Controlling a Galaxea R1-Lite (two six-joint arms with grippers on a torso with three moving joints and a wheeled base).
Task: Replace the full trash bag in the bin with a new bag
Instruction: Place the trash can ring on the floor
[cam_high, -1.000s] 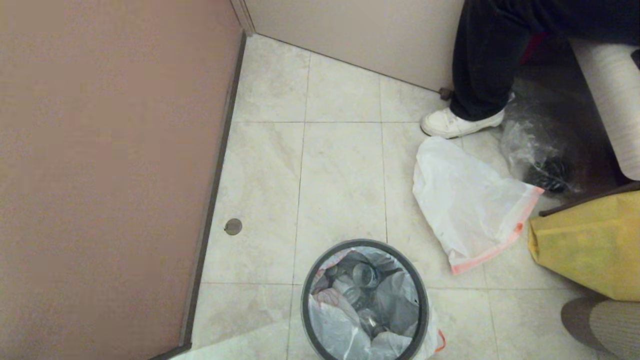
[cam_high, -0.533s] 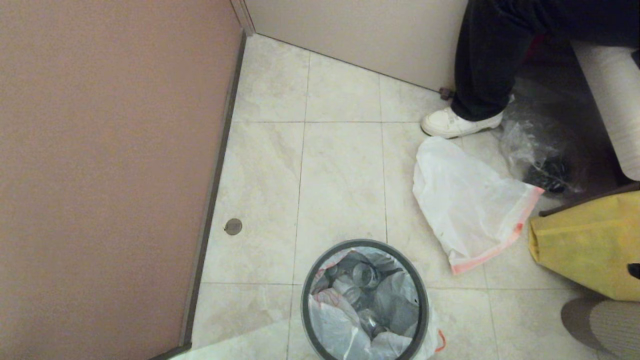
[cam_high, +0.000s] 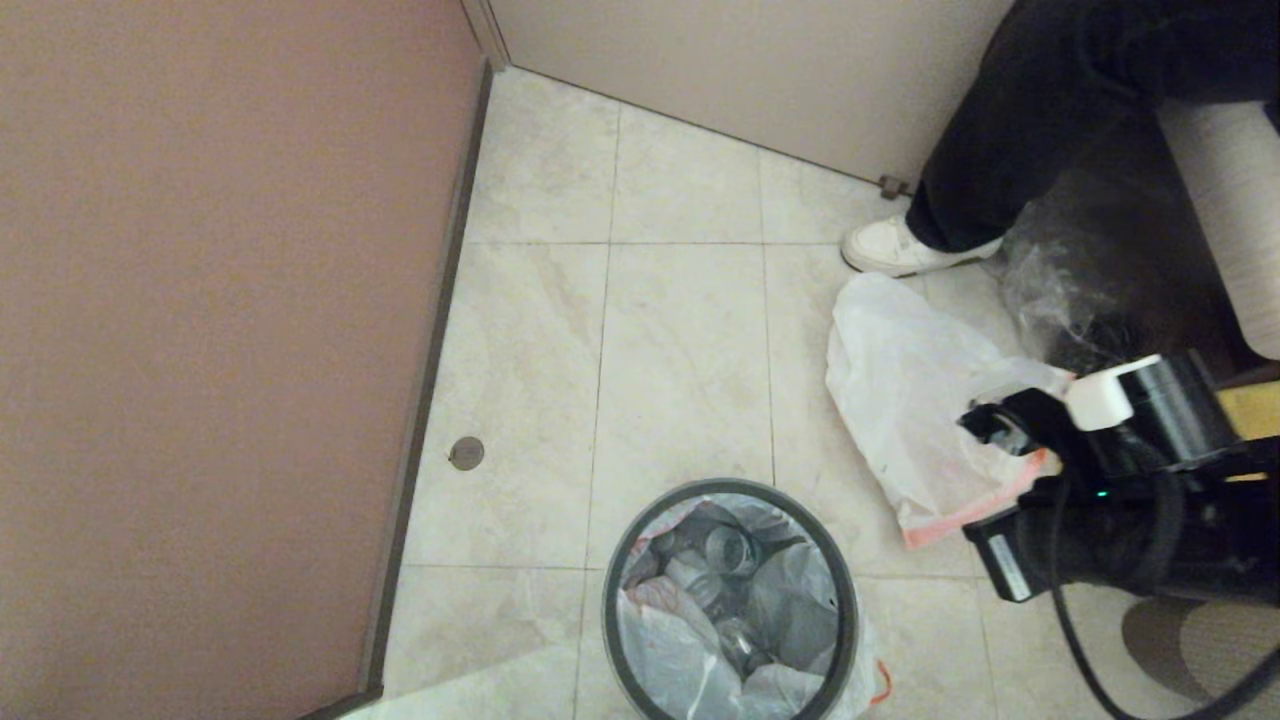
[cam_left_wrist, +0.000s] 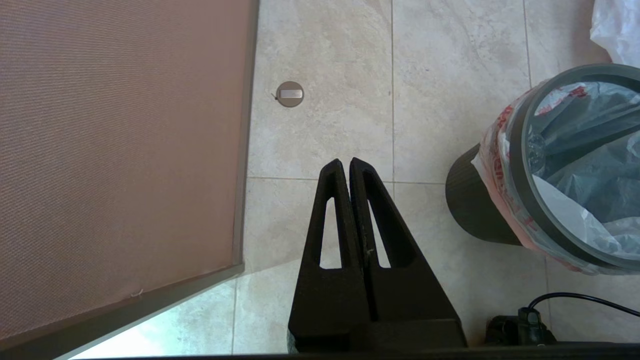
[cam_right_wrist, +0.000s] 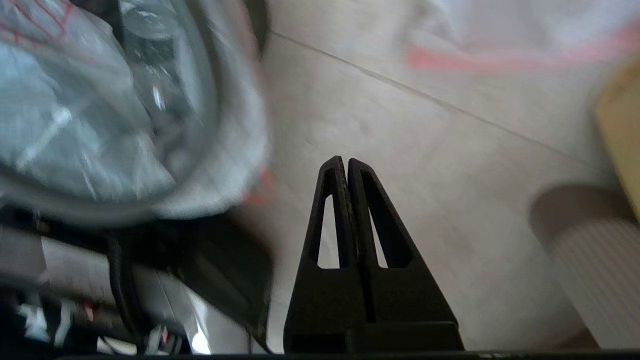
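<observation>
**Right arm swings in while the bin waits, bag untouched**

Since half a second ago the right arm has come into the head view from 3 o'clock, covering most of the yellow bag (cam_high: 1262, 410); the person's leg (cam_high: 1010, 120) has also shifted, while the bags on the floor have not moved.

Head view: the bin (cam_high: 612, 580) stands at 6 o'clock with the full trash bag (cam_high: 700, 650) inside it, its hem hanging outside, held under the grey rim ring (cam_high: 845, 590). The new bag (cam_high: 920, 410) lies flat on the floor (cam_high: 680, 350) at about 2 o'clock from the bin, well apart from it. The right gripper itself cannot be made out in this view; only the arm's wrist shows, hanging above the new bag's drawstring hem.

Left wrist view: the left gripper (cam_left_wrist: 345, 162) has its fingers pressed together, holding nothing, above bare tile at 9 o'clock from the bin, near the brown wall (cam_left_wrist: 120, 150). It looks parked.

Right wrist view: the right gripper (cam_right_wrist: 344, 161) is likewise closed and empty, over tile with the bin at 10 o'clock and the new bag's orange-red hem at 1 o'clock.

The step in hand is probably reaching for the full bag. To do it well, the fingers should part before arriving, then pinch the drawstring hem at the rim's near side, not the thin film, and lift straight up so the ring and bin stay put.
</observation>
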